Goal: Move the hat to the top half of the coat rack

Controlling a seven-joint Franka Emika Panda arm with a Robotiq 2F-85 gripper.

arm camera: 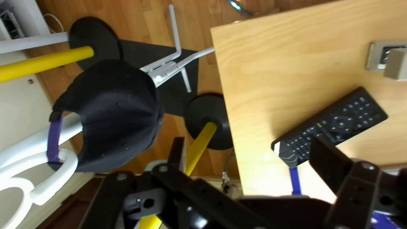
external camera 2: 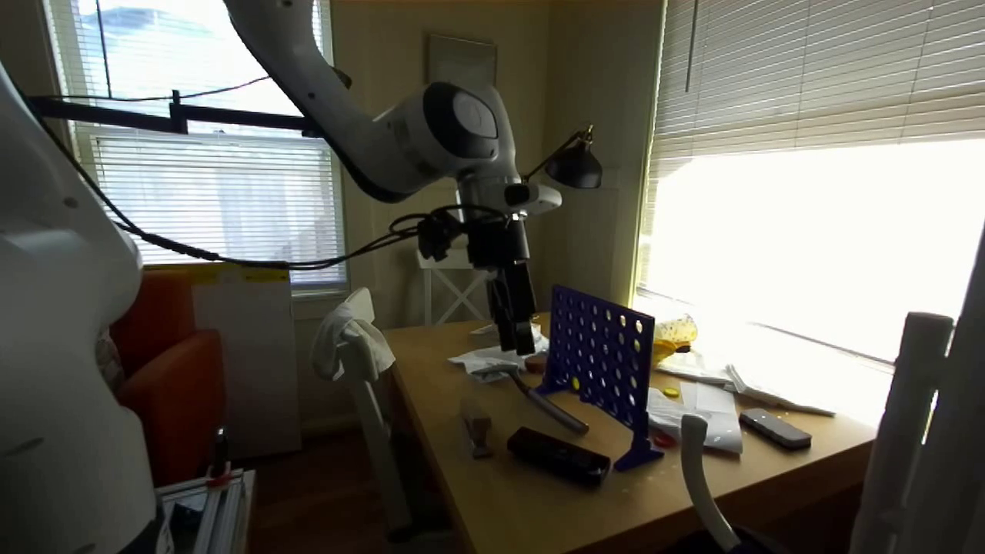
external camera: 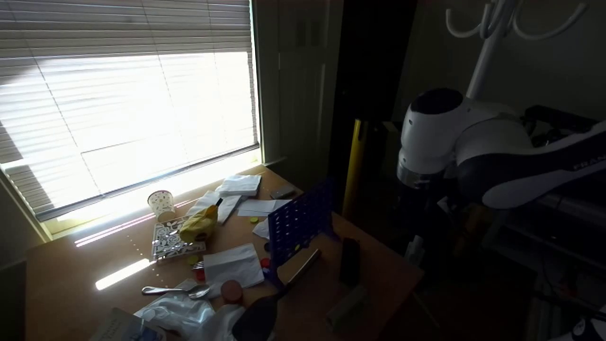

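Observation:
The hat (arm camera: pixel 117 111) is a dark cap with its hollow side showing, at the left in the wrist view. Its purple strap lies against a curved white hook of the coat rack (arm camera: pixel 60 178); how it is caught there I cannot tell. The hat is not clearly visible in the exterior views. The white coat rack pole and hooks stand at the upper right in an exterior view (external camera: pixel 484 61) and at the right edge (external camera 2: pixel 912 431). My gripper (arm camera: pixel 254 157) is open and empty, above the table corner; it also shows in an exterior view (external camera 2: pixel 517 346).
A black remote (arm camera: pixel 349 116) lies on the wooden table (arm camera: pixel 270 63). A blue upright game frame (external camera 2: pixel 600 354) stands on it, near the gripper. Yellow posts (arm camera: pixel 202 140) on black bases stand beside the table. A white chair (external camera 2: pixel 369 400) is at the table's side.

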